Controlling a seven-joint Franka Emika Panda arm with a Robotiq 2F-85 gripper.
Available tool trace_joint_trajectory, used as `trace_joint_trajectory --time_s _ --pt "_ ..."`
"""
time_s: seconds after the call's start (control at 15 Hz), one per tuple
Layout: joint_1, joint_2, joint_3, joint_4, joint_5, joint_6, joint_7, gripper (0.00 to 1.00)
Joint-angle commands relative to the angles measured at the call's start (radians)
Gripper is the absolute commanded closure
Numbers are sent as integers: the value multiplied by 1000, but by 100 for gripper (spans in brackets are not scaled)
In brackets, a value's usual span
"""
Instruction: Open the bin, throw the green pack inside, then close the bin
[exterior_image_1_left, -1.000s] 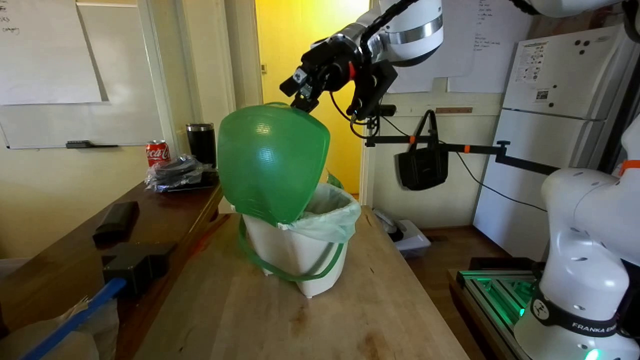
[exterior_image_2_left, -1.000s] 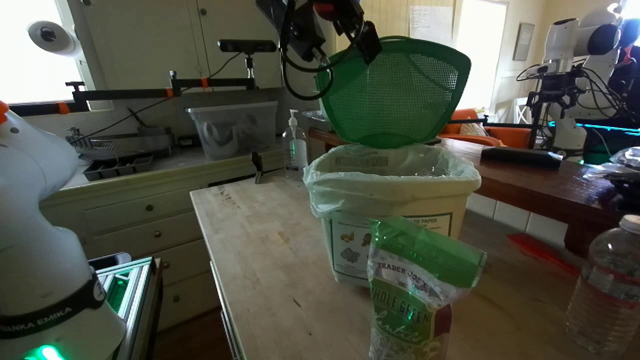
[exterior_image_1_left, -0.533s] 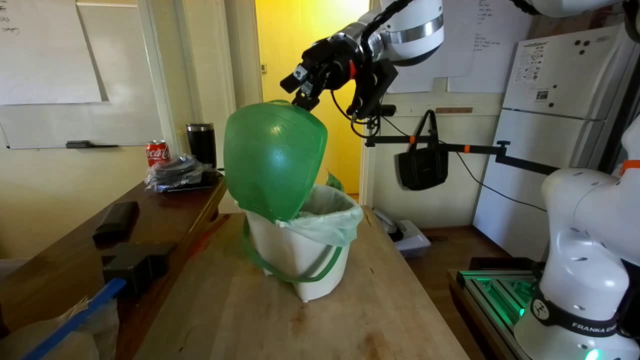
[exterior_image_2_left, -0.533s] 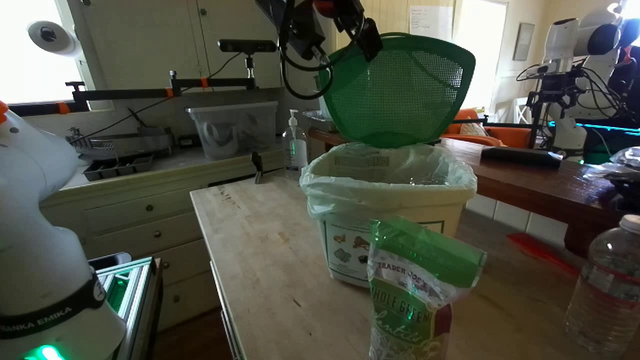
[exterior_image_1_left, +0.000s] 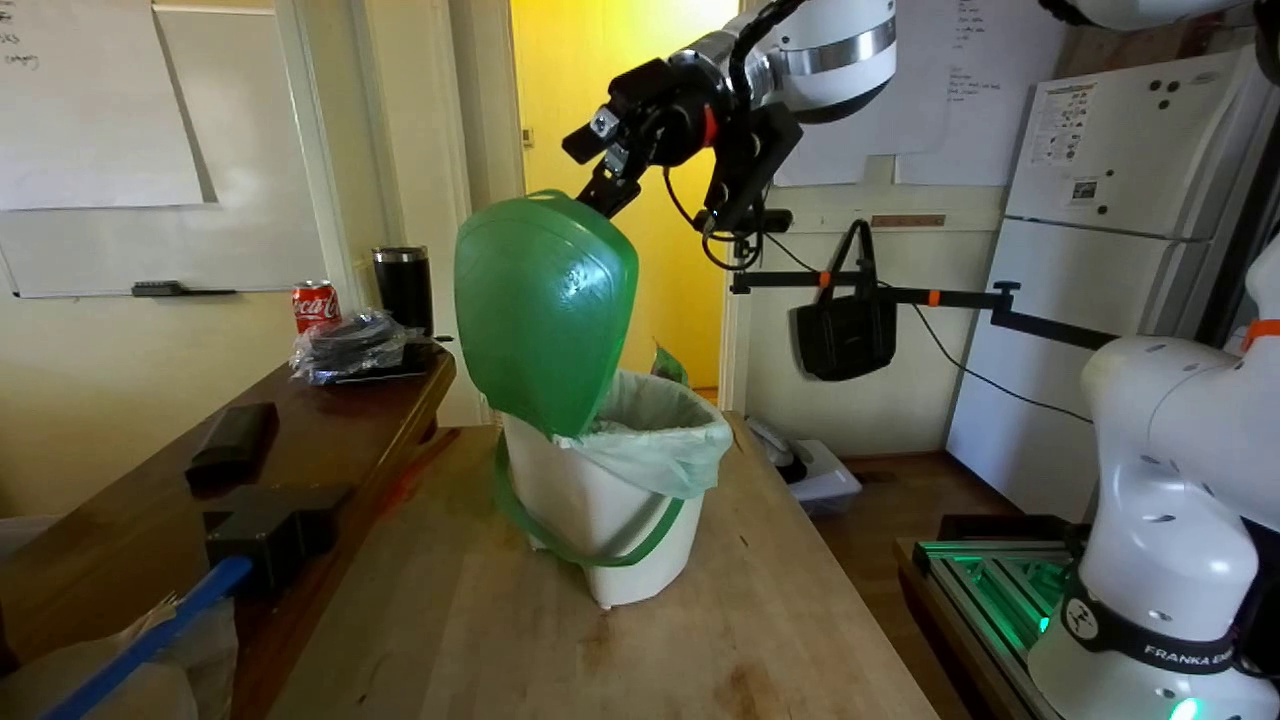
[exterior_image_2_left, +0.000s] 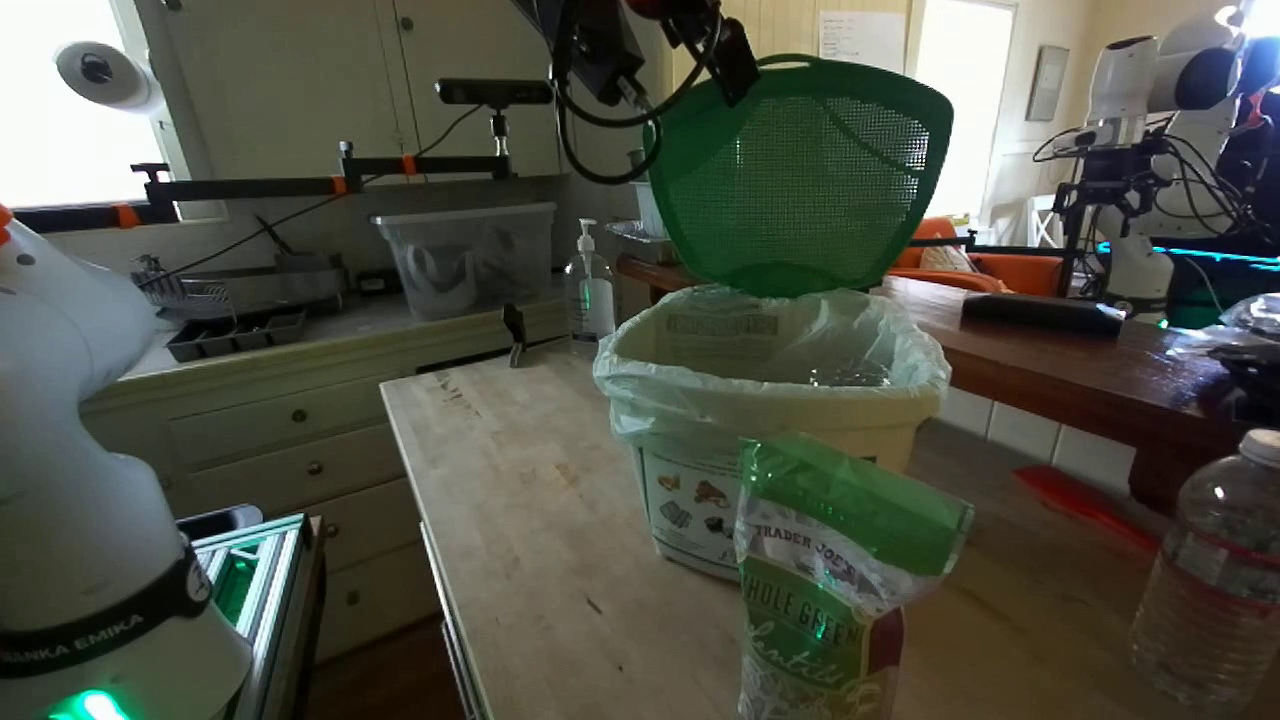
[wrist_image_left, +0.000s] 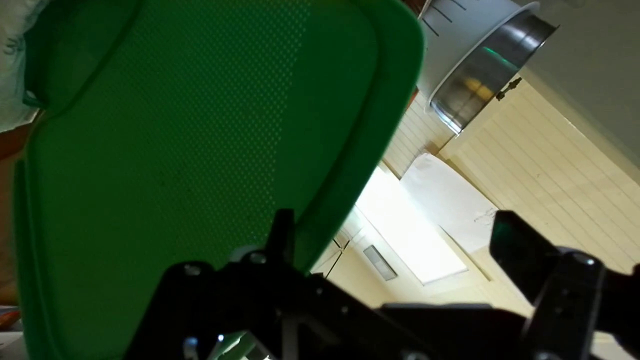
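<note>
Evidently, the opening step was in hand: the lid (exterior_image_1_left: 545, 310) was seen raised steeply on the bin (exterior_image_1_left: 605, 530) with the mouth exposed, and opening was judged nearly or fully complete. The claw (wrist_image_left: 392, 230) was found spread wide, with nothing gripped. One finger (wrist_image_left: 282, 237) was seen to overlap the lid's rim in the wrist view; whether contact was made could not be told. For the next move, it was judged that the claw should be eased off the lid without tipping it back, then lowered beside the pack for a grasp.

The green pack (exterior_image_2_left: 825, 600) was noted upright outside the bin, on the side opposite the hinge, its base cut off from view. It was placed inward of the long edge of the counter (exterior_image_2_left: 530, 520) nearest the robot base (exterior_image_2_left: 90, 600), well away from the back corner on that edge. Relative to the claw, it was located much lower and well apart, across the mouth from the lid.
</note>
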Motion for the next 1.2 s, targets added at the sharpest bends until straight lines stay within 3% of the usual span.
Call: trace_joint_trajectory --time_s 0.0,0.93,1.13 --pt "-2 -21 2 -7 -5 8 21 0" --pt "-49 -167 0 -137 -209 111 170 0" --pt "-87 -219 3 -176 -310 121 249 0"
